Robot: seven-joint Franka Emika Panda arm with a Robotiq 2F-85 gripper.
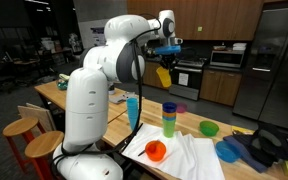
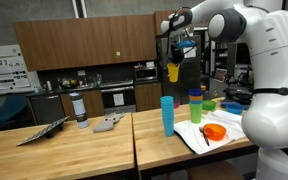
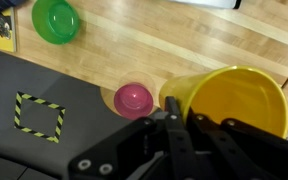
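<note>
A yellow cup (image 1: 163, 75) hangs high above the tabletop (image 2: 154, 145), pinched at its rim by the claw (image 1: 165, 62), mouth up and slightly tilted.

An exterior view stands close behind the robot (image 1: 84, 100), a little above the table (image 1: 52, 93), and looks past its white body toward the kitchen cabinets (image 1: 219, 20); an exterior view set lower and farther off looks along the table with the robot (image 2: 269, 70) at its right edge. Both exterior views share the blue cup (image 1: 132, 108), the stack of cups (image 1: 169, 118) and the white cloth (image 1: 189, 155). The wrist view looks steeply down, close past the gripper (image 3: 179, 115) and its yellow cup (image 3: 229, 100), probably onto that same table.
</note>
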